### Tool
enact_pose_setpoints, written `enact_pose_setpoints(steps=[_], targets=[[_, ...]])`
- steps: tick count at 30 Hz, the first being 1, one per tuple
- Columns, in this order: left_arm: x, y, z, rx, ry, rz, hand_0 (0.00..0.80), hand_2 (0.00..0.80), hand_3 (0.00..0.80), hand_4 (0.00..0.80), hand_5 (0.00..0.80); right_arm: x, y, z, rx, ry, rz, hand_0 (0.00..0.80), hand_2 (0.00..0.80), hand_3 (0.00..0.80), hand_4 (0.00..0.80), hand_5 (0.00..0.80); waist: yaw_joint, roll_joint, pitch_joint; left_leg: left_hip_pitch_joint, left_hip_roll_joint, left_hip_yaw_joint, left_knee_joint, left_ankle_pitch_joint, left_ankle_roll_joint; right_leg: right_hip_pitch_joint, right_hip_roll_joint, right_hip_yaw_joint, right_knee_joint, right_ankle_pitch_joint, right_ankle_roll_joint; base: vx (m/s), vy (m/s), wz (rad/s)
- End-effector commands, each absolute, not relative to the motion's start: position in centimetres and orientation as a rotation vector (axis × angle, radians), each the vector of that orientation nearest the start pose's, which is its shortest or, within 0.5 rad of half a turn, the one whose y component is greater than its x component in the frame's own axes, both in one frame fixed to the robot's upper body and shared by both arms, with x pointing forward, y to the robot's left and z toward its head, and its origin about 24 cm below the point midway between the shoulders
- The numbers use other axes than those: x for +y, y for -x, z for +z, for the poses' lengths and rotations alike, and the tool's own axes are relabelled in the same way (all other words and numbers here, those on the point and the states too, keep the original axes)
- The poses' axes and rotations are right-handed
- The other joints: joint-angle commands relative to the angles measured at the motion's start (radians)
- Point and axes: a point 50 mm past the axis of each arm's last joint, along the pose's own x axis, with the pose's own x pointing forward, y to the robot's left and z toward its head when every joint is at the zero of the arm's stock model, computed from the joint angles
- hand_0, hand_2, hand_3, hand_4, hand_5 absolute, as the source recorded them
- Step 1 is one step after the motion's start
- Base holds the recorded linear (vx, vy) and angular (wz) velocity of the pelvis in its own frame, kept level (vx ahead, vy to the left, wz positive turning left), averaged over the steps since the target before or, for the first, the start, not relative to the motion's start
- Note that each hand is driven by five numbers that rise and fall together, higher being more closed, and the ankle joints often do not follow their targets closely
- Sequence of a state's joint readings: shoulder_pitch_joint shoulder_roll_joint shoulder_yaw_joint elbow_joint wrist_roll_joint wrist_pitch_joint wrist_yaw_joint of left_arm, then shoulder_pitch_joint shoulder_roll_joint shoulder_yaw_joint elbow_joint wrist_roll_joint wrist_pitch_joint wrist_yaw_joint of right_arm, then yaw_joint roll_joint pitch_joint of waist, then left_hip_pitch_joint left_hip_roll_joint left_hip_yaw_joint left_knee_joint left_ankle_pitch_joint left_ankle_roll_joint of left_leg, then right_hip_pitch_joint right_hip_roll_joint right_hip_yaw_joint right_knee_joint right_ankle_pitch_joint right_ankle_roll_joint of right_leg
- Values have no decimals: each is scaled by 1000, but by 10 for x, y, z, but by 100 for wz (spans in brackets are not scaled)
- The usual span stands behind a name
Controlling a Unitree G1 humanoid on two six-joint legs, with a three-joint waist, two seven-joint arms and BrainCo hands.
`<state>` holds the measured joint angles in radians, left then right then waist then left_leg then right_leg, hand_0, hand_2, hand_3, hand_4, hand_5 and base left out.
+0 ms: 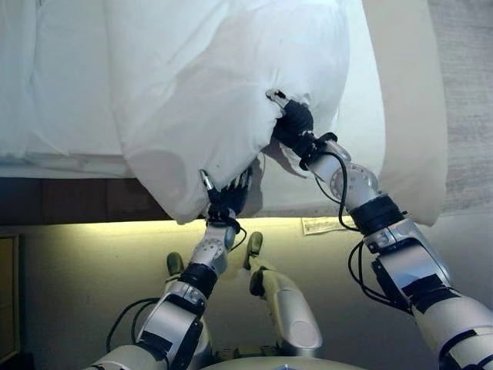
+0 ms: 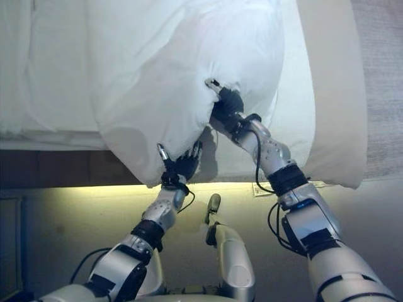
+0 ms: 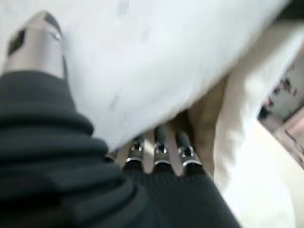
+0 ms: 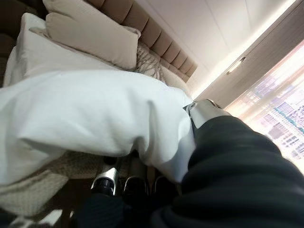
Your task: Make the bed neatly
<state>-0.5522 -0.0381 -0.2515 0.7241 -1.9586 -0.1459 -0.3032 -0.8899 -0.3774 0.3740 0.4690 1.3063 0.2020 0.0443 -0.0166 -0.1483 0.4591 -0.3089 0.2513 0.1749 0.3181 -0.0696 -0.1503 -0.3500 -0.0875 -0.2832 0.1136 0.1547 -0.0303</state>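
Note:
A large white pillow [image 1: 223, 85] hangs over the near edge of the bed [image 1: 62, 92], held up by my right hand. My left hand [image 1: 223, 199] is open around its lower near corner; in the left wrist view the fingers [image 3: 161, 147] go under the pillow [image 3: 166, 57] and the thumb [image 3: 35, 45] lies on top. My right hand [image 1: 293, 123] pinches the pillow's near edge further right and higher, bunching the cloth. In the right wrist view its fingers [image 4: 111, 178] are under the pillow [image 4: 85, 114] and its thumb [image 4: 202, 111] lies over it.
White sheets cover the bed on the left. A beige cover [image 1: 408, 116] hangs over the bed's right side, with grey carpet [image 1: 466, 92] beyond. The dark bed frame [image 1: 69, 200] runs below. The right wrist view shows a beige pillow [image 4: 90, 33] and padded headboard [image 4: 156, 38].

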Motion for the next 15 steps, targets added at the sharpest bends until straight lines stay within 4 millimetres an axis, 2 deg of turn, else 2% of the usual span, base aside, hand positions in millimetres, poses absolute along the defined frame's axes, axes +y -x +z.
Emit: enact_pose_setpoints(steps=[1,12,15], targets=[[38,-336,74,-34,1871,-320,0,0,0,0,0,-67,-352,230,-133,-657,791,800,800,800,800,800,-16,-14,-66,-23,53,-10,-36,38,-22,33,-60,24,102,-186,123,16,-47,5],[50,-335,92,-303,1907,-269,0,0,0,0,0,-79,-353,207,-84,-683,743,800,800,800,800,800,-3,-48,-78,5,68,-15,-56,33,-29,83,-47,2,79,-195,123,23,-34,6],[57,-335,91,-348,1909,-230,0,0,0,0,0,-85,-354,192,-46,-676,714,800,800,800,800,800,1,-52,-85,26,67,-15,-74,34,-30,107,-46,-5,70,-199,123,27,1,9]])
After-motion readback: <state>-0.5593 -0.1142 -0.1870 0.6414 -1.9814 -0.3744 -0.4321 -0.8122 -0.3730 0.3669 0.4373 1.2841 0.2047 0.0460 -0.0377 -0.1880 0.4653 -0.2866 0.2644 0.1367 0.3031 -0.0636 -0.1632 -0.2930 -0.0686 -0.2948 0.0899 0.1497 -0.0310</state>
